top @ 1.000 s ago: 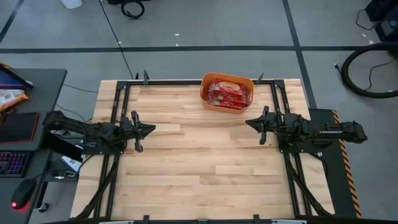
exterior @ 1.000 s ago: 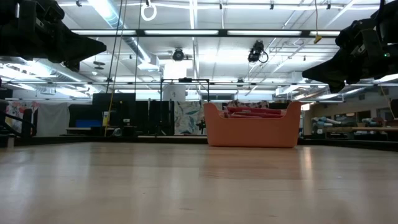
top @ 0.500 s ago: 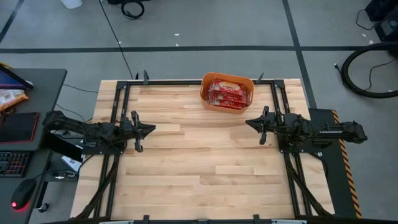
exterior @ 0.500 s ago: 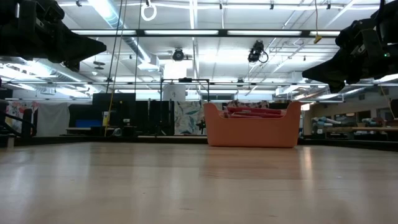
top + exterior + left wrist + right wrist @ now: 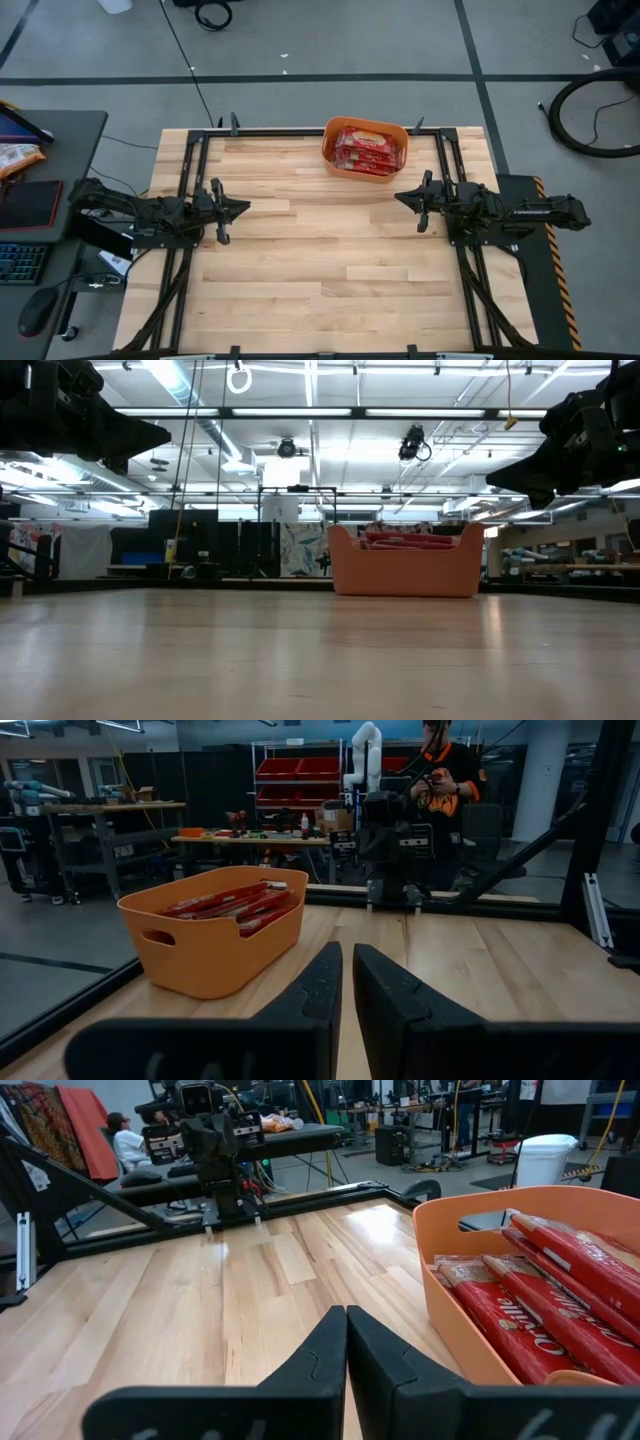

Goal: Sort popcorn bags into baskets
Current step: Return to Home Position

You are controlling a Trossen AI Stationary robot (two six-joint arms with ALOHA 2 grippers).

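Observation:
The orange tub (image 5: 365, 150) stands at the table's far edge, near the middle, with several red popcorn bags (image 5: 366, 148) lying inside it; their tops show above its rim in the low view (image 5: 405, 540). My left gripper (image 5: 243, 208) hovers at the table's left side, shut and empty, pointing right. My right gripper (image 5: 400, 198) hovers at the right side, shut and empty, pointing left. The left wrist view shows the tub (image 5: 213, 935) with bags (image 5: 232, 905); the right wrist view shows the tub (image 5: 520, 1280) with bags (image 5: 545, 1295).
Black metal rails (image 5: 320, 131) frame the table's far, left and right edges. A desk with a keyboard and mouse (image 5: 30, 250) stands off the table's left. A person (image 5: 447, 780) stands beyond the table in the left wrist view. Bare wood (image 5: 320, 260) spans the middle and near side.

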